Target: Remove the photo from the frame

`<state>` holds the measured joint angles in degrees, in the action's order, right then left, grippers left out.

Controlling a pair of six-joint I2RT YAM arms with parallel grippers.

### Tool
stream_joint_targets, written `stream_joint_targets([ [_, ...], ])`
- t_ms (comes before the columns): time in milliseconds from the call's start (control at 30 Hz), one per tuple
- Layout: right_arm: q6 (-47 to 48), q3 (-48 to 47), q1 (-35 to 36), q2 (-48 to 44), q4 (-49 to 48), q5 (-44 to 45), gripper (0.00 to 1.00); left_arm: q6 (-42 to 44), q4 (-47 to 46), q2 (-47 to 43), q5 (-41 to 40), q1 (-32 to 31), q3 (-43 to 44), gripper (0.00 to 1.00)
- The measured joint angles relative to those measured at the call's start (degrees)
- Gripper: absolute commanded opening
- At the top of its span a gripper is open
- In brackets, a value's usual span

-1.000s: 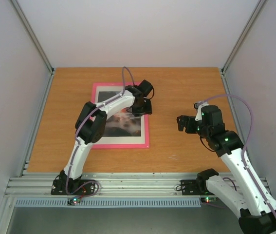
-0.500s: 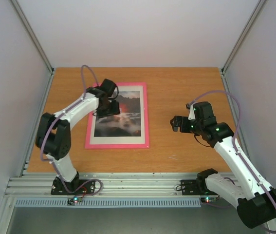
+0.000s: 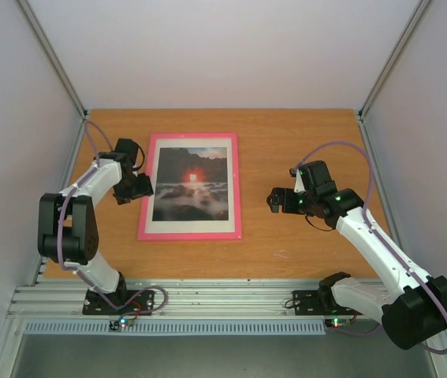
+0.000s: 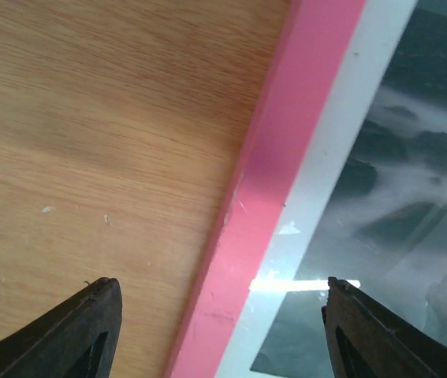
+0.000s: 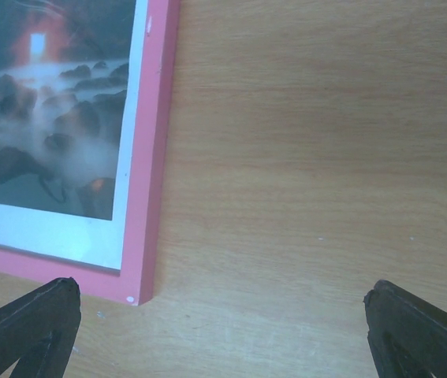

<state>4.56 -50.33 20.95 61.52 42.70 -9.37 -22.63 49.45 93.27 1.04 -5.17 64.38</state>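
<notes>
Fingers of left gripper (image 4: 219,331): stood wide apart, empty, straddling the left rail of the frame (image 4: 262,197); seemingly not touching it.
Fingers of right gripper (image 5: 223,331): spread wide, held nothing, above the table (image 5: 325,157) by the frame's near right corner.
Photo (image 3: 191,185): lay face up inside the frame.

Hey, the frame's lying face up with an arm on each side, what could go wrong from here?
The frame lies flat, face up, so the photo probably cannot be reached until it is flipped.
The left gripper has open jaws straddling the thin left rim; closing there may only slide the frame over the table.
The right gripper stands apart, open, so nothing braces the frame.
</notes>
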Motion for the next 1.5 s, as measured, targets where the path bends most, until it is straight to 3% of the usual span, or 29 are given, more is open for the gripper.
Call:
stream_joint_targets([
  [233,-0.28,-0.22,1.77,1.29,-1.16,0.02,0.98,2.34,-0.94,4.59,3.39,1.9,0.0,0.66],
  [767,-0.44,-1.18,2.43,3.26,-2.01,0.33,0.98,3.41,-1.27,8.37,7.78,1.05,0.24,0.42],
  [1033,0.35,-2.58,4.79,4.26,-2.01,1.51,0.98,2.58,-1.25,8.37,7.96,-5.49,1.05,0.38],
  [1500,3.04,-2.95,11.32,4.87,-2.89,3.67,0.98,0.15,-2.1,12.02,5.49,-14.73,5.53,0.4],
])
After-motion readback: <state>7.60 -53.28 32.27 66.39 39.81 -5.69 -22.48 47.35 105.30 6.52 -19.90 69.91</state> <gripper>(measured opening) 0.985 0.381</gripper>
